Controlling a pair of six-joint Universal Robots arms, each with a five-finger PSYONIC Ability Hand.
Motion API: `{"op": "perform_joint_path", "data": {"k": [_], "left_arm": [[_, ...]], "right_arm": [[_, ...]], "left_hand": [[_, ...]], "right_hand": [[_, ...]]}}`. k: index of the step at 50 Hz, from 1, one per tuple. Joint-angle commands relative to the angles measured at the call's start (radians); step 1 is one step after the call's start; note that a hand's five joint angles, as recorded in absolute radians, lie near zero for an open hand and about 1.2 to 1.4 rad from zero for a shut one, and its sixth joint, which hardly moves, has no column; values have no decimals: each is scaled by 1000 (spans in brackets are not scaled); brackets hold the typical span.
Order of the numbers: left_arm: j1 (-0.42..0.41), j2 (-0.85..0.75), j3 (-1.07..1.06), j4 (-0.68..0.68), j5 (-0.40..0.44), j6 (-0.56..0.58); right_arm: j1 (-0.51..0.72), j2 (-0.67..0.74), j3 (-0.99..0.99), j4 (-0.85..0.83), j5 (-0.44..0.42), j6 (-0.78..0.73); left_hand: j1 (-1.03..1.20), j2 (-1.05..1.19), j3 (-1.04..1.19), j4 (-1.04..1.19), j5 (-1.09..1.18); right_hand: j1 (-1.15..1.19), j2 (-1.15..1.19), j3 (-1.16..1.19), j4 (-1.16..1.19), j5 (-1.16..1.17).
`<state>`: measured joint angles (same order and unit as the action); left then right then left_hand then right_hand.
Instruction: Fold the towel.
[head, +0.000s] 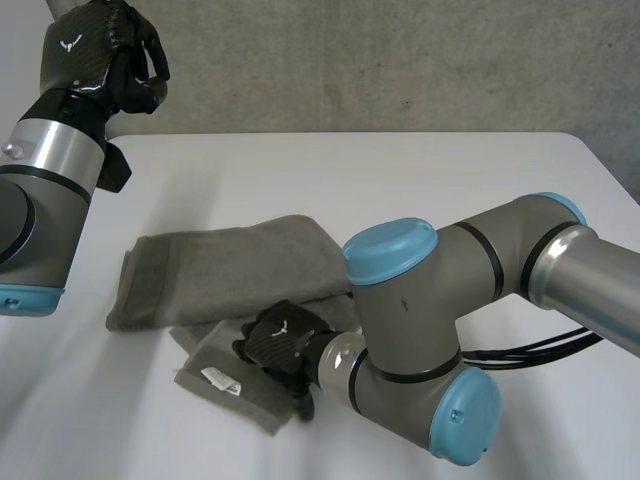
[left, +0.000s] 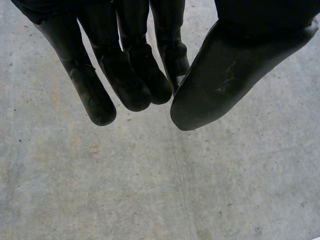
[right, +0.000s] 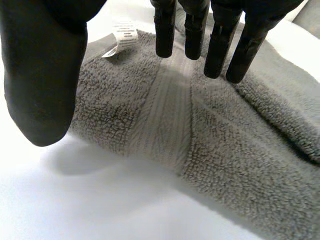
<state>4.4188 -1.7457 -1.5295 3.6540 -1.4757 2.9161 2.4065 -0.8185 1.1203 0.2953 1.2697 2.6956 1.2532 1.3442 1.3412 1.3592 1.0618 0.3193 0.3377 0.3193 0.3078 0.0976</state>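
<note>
fingers (right: 165, 35) of the right hand (head: 278, 340) are straight, set apart from the thumb, gripping nothing, over the near end of the rumpled grey terry towel (head: 240, 262) on the white table (head: 400, 170), beside its white label (head: 221, 378). left hand (head: 105, 60) is raised well apart from the towel, fingers relaxed, empty.

A grey towel (head: 230, 265) lies on the white table (head: 400, 180)
</note>
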Motion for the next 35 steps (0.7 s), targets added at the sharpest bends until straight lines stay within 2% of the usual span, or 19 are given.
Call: {"op": "perform_joint_path", "data": {"k": [1, 10, 19, 21, 24, 26, 27, 28, 35], "left_arm": [[-1, 0, -1, 0, 0, 0], [-1, 0, -1, 1, 0, 0], [-1, 0, -1, 3, 0, 0], [-1, 0, -3, 5, 0, 0], [-1, 0, -3, 5, 0, 0], [-1, 0, -3, 5, 0, 0], [-1, 0, -3, 5, 0, 0], [-1, 0, -3, 5, 0, 0], [-1, 0, -5, 5, 0, 0]], "right_arm": [[-3, -22, 16, -13, -9, 3], [-4, 16, 24, -56, -6, 3], [-3, 39, 26, -81, 16, 3], [-3, 42, 26, -96, 23, 3], [-3, 42, 26, -107, 27, 3], [-6, 36, 24, -133, 28, 10], [-6, 36, 24, -133, 28, 10], [-7, 29, 22, -142, 30, 12], [-30, -60, -20, -151, 40, 16]], "left_hand": [[143, 52, 55, 37, 160], [143, 52, 55, 37, 160], [143, 52, 55, 37, 160], [143, 52, 55, 37, 160], [143, 52, 55, 37, 160], [143, 52, 55, 37, 160], [143, 52, 55, 37, 160], [143, 52, 55, 37, 160], [143, 52, 55, 37, 160]], "right_hand": [[-76, -94, -76, -64, -29], [-8, -27, -8, 3, 39], [188, 170, 188, 200, 236], [367, 348, 367, 378, 414], [467, 449, 467, 479, 514], [853, 834, 853, 864, 900], [855, 836, 855, 866, 902], [1023, 1005, 1023, 1035, 1071], [1077, 1059, 1077, 1088, 1124]]}}
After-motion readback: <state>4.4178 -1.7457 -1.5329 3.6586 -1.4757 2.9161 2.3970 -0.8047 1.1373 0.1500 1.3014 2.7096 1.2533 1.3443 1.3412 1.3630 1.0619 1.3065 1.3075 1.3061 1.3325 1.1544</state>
